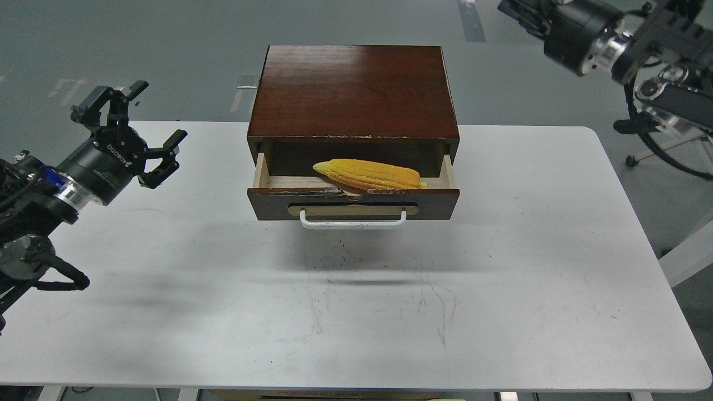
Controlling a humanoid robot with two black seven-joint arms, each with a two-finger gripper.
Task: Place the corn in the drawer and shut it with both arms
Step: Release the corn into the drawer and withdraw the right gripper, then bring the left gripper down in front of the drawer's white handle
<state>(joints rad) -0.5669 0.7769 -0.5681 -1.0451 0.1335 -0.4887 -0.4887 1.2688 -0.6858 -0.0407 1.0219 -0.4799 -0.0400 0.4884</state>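
Now, corn cob (369,174) lies in the open drawer (353,204), long axis left-right. My left gripper (146,131), fingers spread & empty, hovers well left, nearer the white handle (352,221). Right arm (590,36) far right, gripper partly in view.

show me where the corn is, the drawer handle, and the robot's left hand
corn (369,174), head view, middle of the yellow cob lying in the open drawer.
drawer handle (352,224), head view, middle of the white bar.
left hand (147,123), head view, gap between its spread fingertips.
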